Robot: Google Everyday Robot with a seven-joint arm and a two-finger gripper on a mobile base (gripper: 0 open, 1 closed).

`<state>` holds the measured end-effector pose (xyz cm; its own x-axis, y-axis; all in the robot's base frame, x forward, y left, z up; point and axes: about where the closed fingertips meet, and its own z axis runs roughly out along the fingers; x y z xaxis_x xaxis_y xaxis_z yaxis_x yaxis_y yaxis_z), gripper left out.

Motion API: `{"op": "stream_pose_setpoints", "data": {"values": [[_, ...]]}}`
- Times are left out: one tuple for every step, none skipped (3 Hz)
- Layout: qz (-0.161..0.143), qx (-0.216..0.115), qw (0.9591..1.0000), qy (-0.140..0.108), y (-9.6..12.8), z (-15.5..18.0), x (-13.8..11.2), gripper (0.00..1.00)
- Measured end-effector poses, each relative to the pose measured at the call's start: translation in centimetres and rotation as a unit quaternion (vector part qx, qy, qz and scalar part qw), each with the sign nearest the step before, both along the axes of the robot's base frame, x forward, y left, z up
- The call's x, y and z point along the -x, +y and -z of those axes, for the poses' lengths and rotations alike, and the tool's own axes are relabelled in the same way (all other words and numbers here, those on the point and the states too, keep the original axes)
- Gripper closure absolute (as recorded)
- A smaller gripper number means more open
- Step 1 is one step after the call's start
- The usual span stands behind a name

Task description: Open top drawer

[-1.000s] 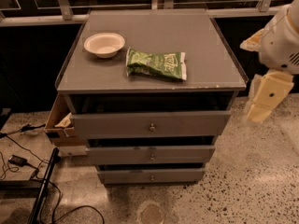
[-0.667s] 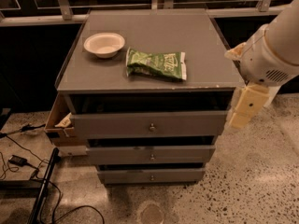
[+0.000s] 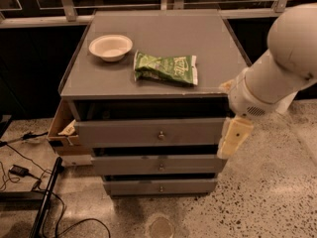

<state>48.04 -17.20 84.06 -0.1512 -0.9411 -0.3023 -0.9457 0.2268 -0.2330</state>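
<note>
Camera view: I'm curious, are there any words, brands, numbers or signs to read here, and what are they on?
Green snack bag on the cabinet top: white brand lettering, too blurred to read.
White bowl: no text.
Top drawer: plain grey front, no label.
Gripper, at the right end of the top drawer front: no readable marking.
No text can be read for certain.

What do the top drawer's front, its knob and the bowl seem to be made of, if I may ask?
Top drawer: flat matte grey, likely painted wood or laminate. Knob: small, glinting, probably metal. Bowl: dull off-white, perhaps paper or plastic. End effector, cream and plastic-looking, sits by the drawer's right end.
</note>
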Motion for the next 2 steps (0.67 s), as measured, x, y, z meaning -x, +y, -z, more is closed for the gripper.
{"op": "stream_pose_setpoints", "data": {"values": [[0.002,0.001,0.9998,0.021,0.2,3.1,0.2,0.00],[-0.006,-0.007,0.9998,0.020,1.0,5.8,-0.1,0.00]]}}
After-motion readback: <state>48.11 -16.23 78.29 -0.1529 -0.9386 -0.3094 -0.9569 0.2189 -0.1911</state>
